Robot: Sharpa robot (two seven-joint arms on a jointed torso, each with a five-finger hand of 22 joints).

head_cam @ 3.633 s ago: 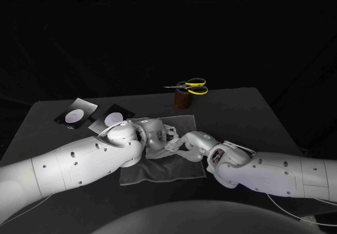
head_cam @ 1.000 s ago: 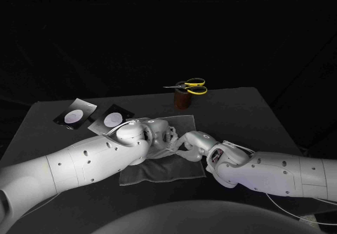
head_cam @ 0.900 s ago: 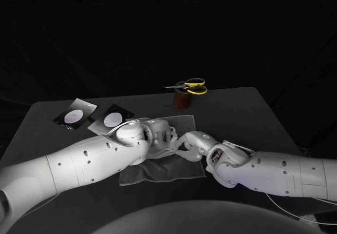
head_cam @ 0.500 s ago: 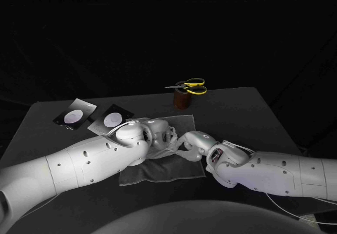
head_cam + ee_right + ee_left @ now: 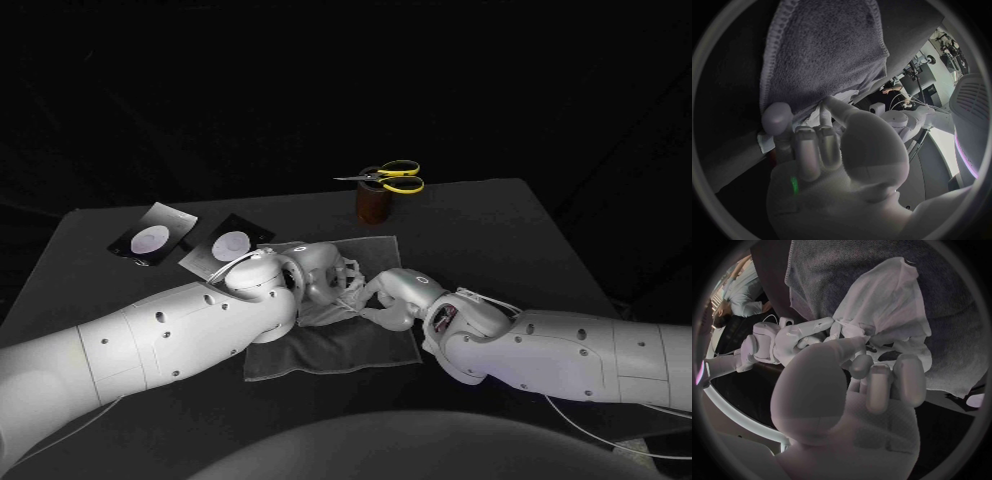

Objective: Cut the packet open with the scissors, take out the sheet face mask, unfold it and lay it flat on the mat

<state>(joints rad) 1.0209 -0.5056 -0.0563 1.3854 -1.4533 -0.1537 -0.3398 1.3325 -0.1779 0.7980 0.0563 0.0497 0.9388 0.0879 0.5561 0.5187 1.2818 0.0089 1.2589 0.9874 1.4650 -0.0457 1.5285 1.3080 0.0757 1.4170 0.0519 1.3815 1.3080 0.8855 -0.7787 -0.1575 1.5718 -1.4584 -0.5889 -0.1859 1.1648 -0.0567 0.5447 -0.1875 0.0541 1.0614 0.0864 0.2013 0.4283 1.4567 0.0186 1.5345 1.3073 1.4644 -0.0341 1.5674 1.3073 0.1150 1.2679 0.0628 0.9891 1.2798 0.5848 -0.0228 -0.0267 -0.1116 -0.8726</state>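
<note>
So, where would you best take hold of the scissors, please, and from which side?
By the yellow handle loops, coming down from above on the robot's right: the scissors appear to lie flat across the brown holder, loops overhanging right, blades pointing left.
</note>
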